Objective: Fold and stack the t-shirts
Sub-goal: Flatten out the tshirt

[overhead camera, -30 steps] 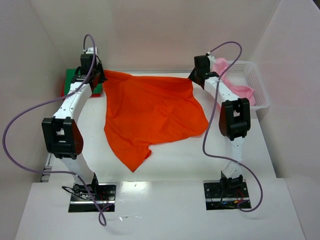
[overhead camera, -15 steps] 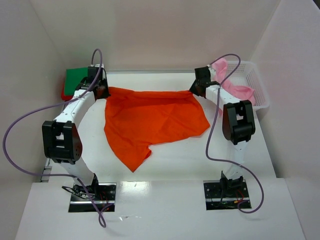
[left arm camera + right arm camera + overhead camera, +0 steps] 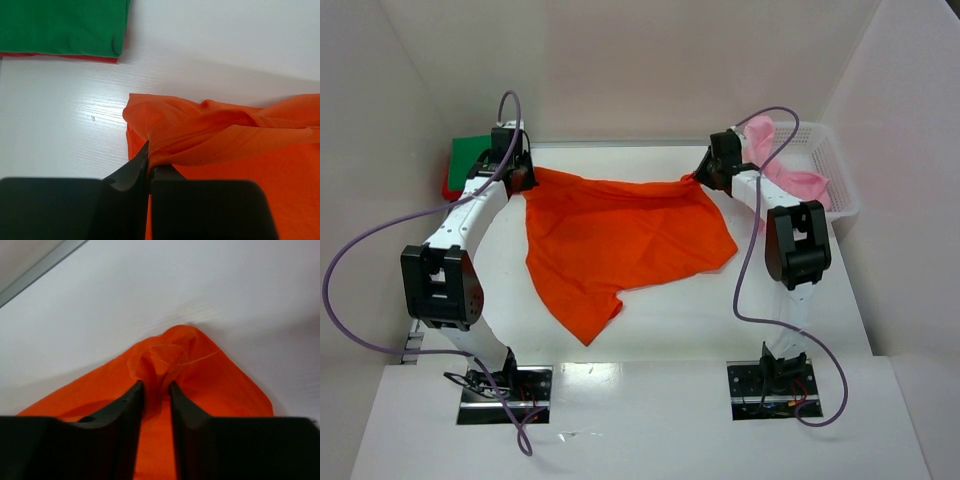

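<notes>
The orange t-shirt (image 3: 620, 240) lies spread on the white table, its far edge stretched between my two grippers. My left gripper (image 3: 525, 180) is shut on its far left corner; the left wrist view shows the jaws (image 3: 150, 160) pinching an orange fold (image 3: 240, 140). At the far right corner, my right gripper (image 3: 700, 178) has its jaws parted, and a bunched fold of orange cloth (image 3: 165, 357) stands loose between the fingertips (image 3: 156, 390). A folded green t-shirt (image 3: 468, 155) rests on a red one (image 3: 75, 56) at the far left. A pink t-shirt (image 3: 790, 175) hangs out of the basket.
The white lattice basket (image 3: 840, 170) stands at the far right against the wall. The enclosure's walls close in at the back and on both sides. Purple cables loop out from both arms.
Both grippers lowered the orange t-shirt's far edge a little. The right jaws have parted from the cloth; the left stays shut on it.
</notes>
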Controlling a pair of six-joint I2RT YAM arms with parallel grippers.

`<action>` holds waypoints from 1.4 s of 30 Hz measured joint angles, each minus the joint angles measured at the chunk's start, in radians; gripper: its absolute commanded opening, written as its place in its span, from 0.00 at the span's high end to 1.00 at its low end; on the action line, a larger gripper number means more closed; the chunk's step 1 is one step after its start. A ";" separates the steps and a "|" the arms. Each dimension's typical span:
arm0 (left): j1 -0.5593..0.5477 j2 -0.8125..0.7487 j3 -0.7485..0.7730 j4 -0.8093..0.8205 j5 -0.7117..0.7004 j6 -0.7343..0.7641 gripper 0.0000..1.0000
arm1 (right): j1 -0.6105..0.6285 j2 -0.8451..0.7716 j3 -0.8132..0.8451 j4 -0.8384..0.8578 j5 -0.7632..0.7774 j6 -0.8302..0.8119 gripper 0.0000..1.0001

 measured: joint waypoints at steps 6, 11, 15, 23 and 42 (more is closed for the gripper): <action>0.000 0.004 0.000 -0.001 0.000 0.003 1.00 | 0.000 0.064 -0.005 -0.010 -0.022 -0.003 0.35; 0.000 0.007 0.000 0.000 0.001 0.003 1.00 | 0.000 0.080 0.019 -0.036 0.002 -0.006 0.25; 0.000 0.008 0.000 -0.001 0.001 0.003 1.00 | 0.000 0.102 0.075 -0.042 0.018 -0.014 0.22; 0.000 0.016 0.000 -0.004 0.001 0.005 1.00 | -0.006 0.119 0.084 -0.029 0.030 0.042 0.30; 0.000 0.029 0.000 -0.016 0.008 0.005 1.00 | -0.021 0.175 0.041 -0.014 -0.084 0.098 0.95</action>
